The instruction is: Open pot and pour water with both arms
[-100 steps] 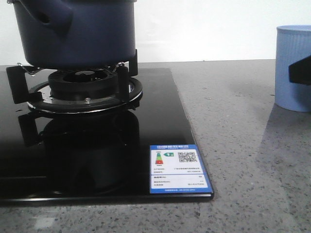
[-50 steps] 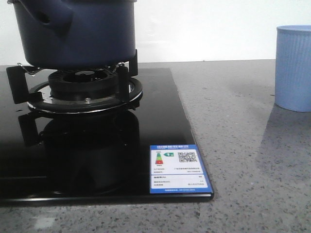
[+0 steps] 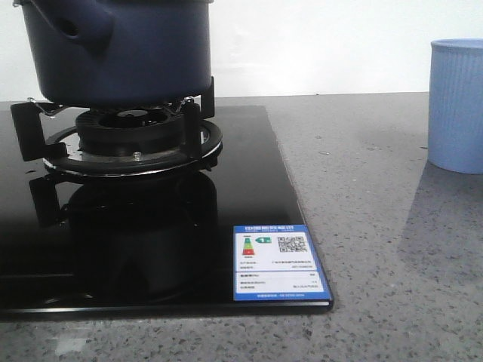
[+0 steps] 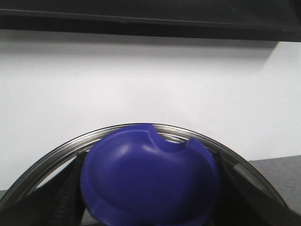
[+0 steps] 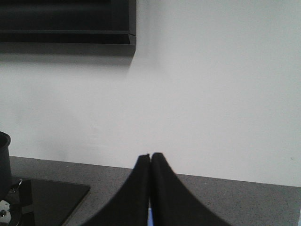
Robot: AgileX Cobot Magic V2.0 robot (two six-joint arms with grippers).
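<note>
Navy-blue, the pot (image 3: 121, 49) sat upright on our burner (image 3: 128, 136), socket aimed near-left; left hand (image 4: 150, 207) gripped its knob (image 4: 150, 179), right hand (image 5: 150, 188) pressed together.

Light-blue ribbed cup (image 3: 456, 105) stands right of black stove (image 3: 249, 196).

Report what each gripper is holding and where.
Left gripper: closed around the blue knob of the pot's lid. Right gripper: shut, nothing visibly held.
</note>
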